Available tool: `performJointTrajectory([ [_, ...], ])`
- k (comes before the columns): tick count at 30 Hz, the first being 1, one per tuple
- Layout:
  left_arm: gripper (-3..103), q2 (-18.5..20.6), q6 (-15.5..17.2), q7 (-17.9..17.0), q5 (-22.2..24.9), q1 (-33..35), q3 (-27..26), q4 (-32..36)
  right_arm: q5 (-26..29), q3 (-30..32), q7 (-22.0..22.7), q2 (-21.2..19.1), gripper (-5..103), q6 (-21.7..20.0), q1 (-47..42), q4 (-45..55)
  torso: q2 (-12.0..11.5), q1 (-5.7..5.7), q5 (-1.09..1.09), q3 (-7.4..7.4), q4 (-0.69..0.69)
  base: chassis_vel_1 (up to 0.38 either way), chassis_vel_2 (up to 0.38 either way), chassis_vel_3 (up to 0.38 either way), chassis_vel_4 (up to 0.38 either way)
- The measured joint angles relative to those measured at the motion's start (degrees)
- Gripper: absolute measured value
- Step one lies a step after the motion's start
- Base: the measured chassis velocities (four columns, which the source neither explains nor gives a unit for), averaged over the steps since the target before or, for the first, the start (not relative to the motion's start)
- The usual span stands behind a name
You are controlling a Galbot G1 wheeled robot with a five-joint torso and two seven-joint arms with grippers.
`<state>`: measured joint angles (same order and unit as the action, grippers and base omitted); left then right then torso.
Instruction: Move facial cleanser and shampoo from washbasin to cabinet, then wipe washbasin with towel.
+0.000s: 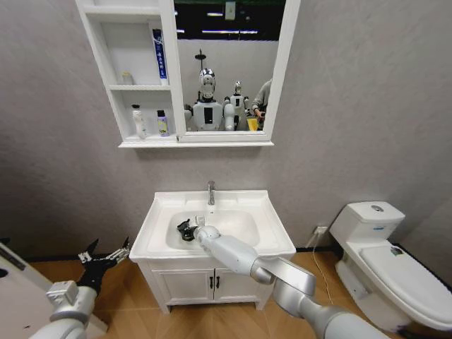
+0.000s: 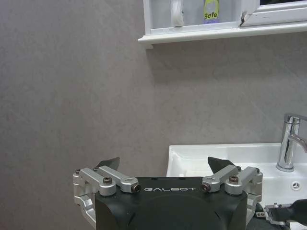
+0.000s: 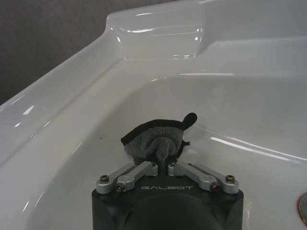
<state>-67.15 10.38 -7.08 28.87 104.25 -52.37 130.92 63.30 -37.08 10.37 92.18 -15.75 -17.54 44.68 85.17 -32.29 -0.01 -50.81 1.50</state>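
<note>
towel (image 3: 156,138): bunched, pressed on left inner slope of the washbasin (image 1: 272,233) bowl | right tool (image 3: 162,165): fingers closed tight on towel | left tool (image 2: 164,165): fingers spread wide, holding nothing, beside basin's left | two bottles (image 1: 162,123) on cabinet (image 1: 95,42) lower shelf

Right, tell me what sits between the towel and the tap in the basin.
Nothing: in the head view, bare white bowl runs from the towel, pinched in the right gripper, up to the tap. The left gripper hangs open beside the washbasin.
</note>
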Motion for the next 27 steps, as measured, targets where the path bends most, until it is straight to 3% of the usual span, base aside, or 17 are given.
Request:
performJointTrajectory([
  [5,100,0.0,0.0,0.0,0.0,0.0,0.0,0.0,-2.9,-0.2,0.5,0.0,4,-0.4,-1.5,-1.4,0.0,0.00,0.00,0.00,0.01,0.000,0.000,0.000,0.000],
  [15,100,0.0,0.0,0.0,0.0,0.0,0.0,0.0,-4.5,1.4,10.4,0.0,4,-7.2,-0.4,-2.2,0.0,0.00,0.01,0.00,0.01,0.000,0.000,0.000,0.000],
  [19,100,0.0,0.0,0.0,0.0,0.0,0.0,0.0,-4.7,2.2,13.2,0.0,4,-7.6,0.1,-2.6,0.0,0.00,0.01,0.00,0.01,0.000,0.000,0.000,0.000],
  [23,100,0.0,0.0,0.0,0.0,0.0,0.0,0.0,-8.5,4.4,17.3,-0.1,4,-6.2,0.8,-5.6,0.0,0.00,0.00,0.00,0.03,0.000,0.000,0.000,0.000],
  [27,100,0.0,0.0,0.0,0.0,0.0,0.0,0.0,-11.2,4.7,17.9,-0.1,4,-4.8,1.0,-6.0,0.0,0.00,0.01,0.00,0.01,0.000,0.000,0.000,0.000],
])
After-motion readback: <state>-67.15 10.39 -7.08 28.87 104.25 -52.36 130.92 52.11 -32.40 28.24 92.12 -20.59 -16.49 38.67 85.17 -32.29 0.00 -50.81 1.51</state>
